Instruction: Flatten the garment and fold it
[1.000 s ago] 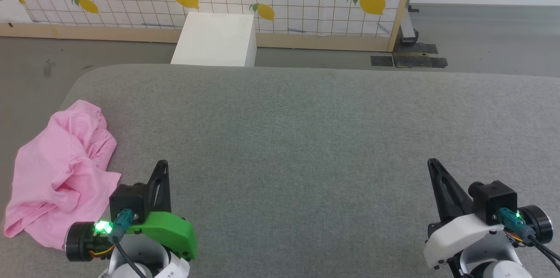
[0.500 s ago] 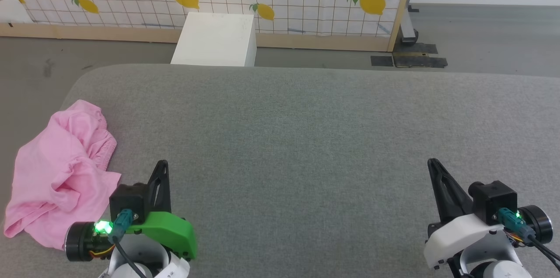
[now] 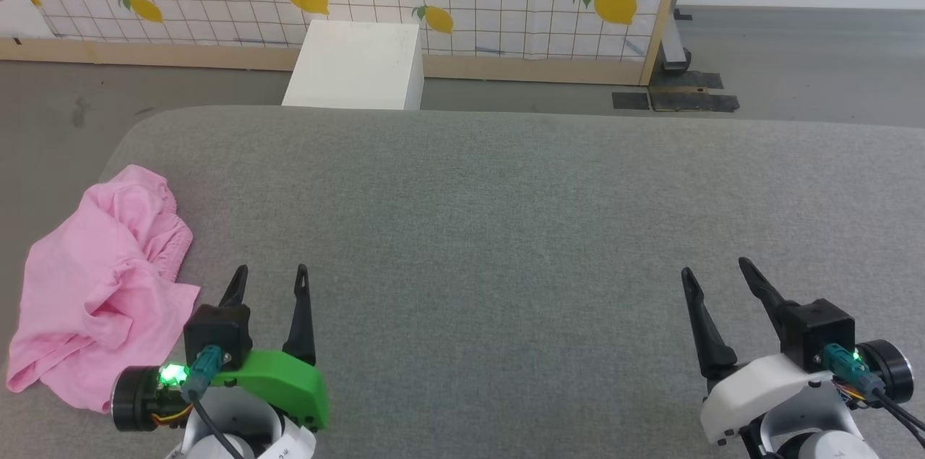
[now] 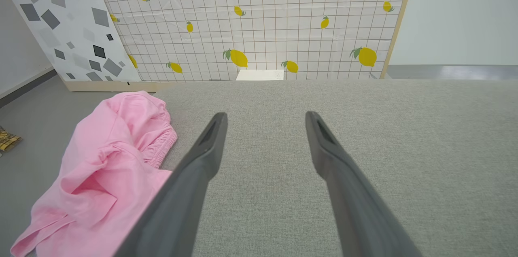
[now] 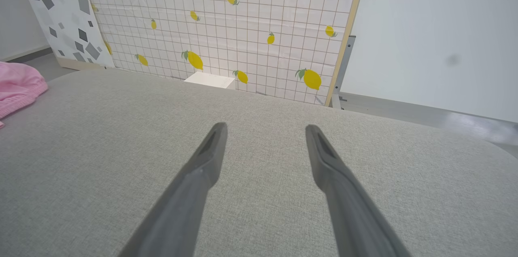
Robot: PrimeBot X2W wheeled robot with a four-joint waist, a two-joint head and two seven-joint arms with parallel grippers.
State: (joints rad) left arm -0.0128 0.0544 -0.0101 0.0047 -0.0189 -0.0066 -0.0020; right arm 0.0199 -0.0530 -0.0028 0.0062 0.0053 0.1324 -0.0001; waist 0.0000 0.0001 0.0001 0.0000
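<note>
The shorts [image 3: 101,285] lie crumpled at the grey cushion's [image 3: 506,213] left edge, waistband bunched; the left gripper [image 3: 272,269] hangs over the cushion just beside them, fingers spread, empty; the right gripper [image 3: 714,266], over the cushion's right side, is likewise spread and empty.

No text can be read with certainty; dark marks on a white tag [image 3: 290,444] are seen, too small to be made out.
</note>
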